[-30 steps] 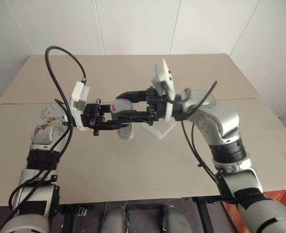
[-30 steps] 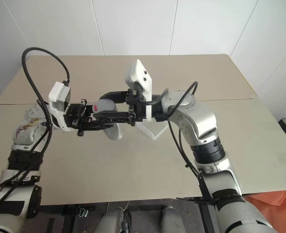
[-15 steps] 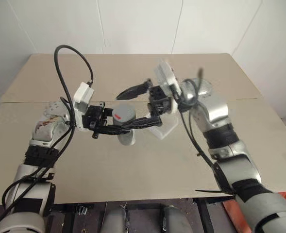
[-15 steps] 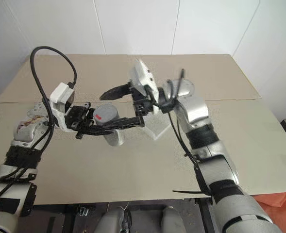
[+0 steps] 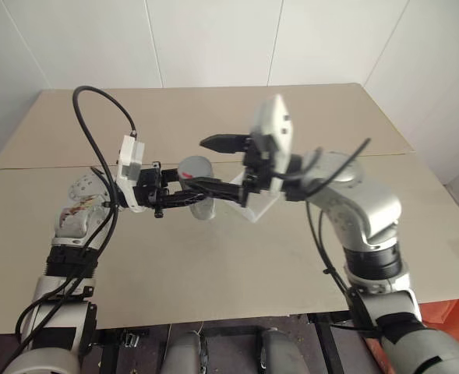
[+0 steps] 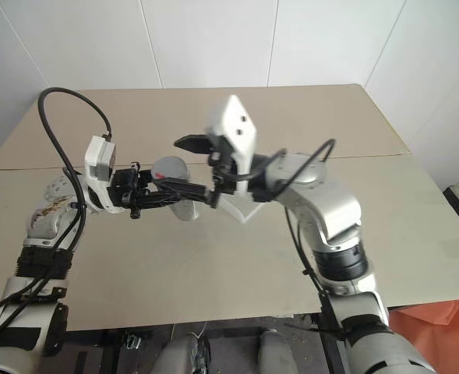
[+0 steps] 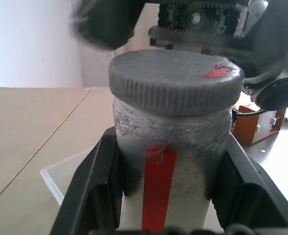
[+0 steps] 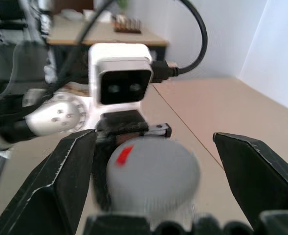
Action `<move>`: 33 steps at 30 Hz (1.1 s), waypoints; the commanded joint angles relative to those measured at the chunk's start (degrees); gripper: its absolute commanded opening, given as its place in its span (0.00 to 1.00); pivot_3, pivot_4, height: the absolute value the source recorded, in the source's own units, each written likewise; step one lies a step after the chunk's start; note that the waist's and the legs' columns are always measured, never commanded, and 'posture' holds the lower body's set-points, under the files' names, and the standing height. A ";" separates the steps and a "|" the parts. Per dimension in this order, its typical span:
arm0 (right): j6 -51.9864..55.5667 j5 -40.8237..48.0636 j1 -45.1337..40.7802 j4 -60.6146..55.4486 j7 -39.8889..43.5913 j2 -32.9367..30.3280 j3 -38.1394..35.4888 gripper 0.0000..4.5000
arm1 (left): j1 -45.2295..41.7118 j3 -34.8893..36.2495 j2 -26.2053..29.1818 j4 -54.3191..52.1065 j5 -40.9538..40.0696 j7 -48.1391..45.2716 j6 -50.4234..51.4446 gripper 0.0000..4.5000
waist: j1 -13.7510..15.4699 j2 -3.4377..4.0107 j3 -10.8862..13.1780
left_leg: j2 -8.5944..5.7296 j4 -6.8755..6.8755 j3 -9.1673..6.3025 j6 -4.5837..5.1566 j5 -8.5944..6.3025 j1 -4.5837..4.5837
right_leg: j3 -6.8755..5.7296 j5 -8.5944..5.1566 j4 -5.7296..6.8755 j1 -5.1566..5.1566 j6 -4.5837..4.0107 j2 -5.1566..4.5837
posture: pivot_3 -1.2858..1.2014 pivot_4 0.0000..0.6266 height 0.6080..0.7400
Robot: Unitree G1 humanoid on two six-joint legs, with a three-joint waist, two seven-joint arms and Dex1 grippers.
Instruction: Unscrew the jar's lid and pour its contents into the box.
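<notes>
The jar (image 7: pixel 170 166) was clamped in the left gripper (image 5: pixel 184 196), lid (image 7: pixel 175 81) still on; the right gripper (image 8: pixel 153 186) was spread wide around the lid; nothing poured into the box (image 5: pixel 262 207) beside the jar yet

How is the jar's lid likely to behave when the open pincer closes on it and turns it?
The lid looks stiff, so it probably will not bend. Its ribbed rim should give grip rather than slip. The left pincer clamps the jar below, so the jar will likely stay put while the lid turns.
</notes>
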 commanded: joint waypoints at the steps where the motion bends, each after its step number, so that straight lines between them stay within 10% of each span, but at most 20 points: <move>1: 1.24 -1.67 -2.47 2.09 -3.33 1.36 0.50 0.99 | -0.58 1.56 0.16 -2.36 -0.27 0.12 -0.02 0.49 | 0.28 0.00 0.00 | -0.02 0.00 -0.01 0.01 0.00 0.00 | 0.00 0.00 0.00 0.01 0.00 -0.01 | 0.52 0.24 1.00; 21: -1.40 4.27 5.78 0.89 0.24 -11.84 -12.26 0.99 | 1.87 4.85 5.08 -4.66 -1.35 -2.43 2.77 0.49 | 0.21 0.00 0.00 | 0.00 -0.08 0.01 0.08 -0.04 -0.04 | -0.05 0.00 -0.32 0.09 0.01 -0.01 | 0.52 0.24 1.00; 33: 1.30 9.84 0.92 -7.76 0.13 -3.58 -4.13 0.99 | -0.13 3.11 1.18 -3.17 0.78 -1.53 0.94 0.49 | 0.02 0.00 0.00 | 0.02 -0.07 0.01 0.06 -0.03 -0.04 | 0.02 0.00 -0.26 0.04 0.01 0.03 | 0.52 0.24 1.00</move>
